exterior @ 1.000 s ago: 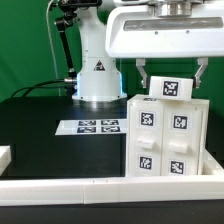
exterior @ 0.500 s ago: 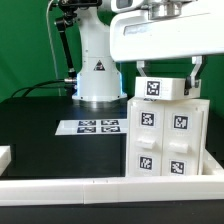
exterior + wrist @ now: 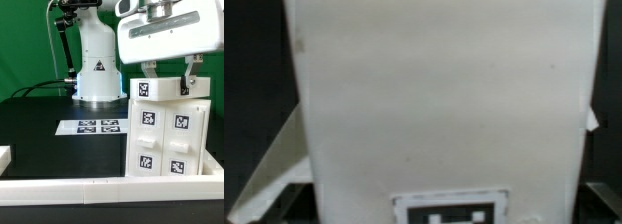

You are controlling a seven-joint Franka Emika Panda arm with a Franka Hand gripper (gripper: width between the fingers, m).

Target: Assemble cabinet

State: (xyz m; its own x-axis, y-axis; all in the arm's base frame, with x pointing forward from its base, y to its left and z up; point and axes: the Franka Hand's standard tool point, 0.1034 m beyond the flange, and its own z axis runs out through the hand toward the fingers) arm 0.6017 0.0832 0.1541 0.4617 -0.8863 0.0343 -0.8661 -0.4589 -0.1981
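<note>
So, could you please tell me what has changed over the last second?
The gripper has rotated, turning the white tagged piece held between its jaws on top of the cabinet. The cabinet and the marker board stayed put.

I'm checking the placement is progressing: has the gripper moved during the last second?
Yes. The gripper has turned in place.

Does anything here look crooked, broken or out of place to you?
No: the white tagged piece in the gripper sits level on top of the cabinet, its tag upright like the square tags on the front. Nothing looks broken or spilled. The marker board lies flat on the black table.
</note>
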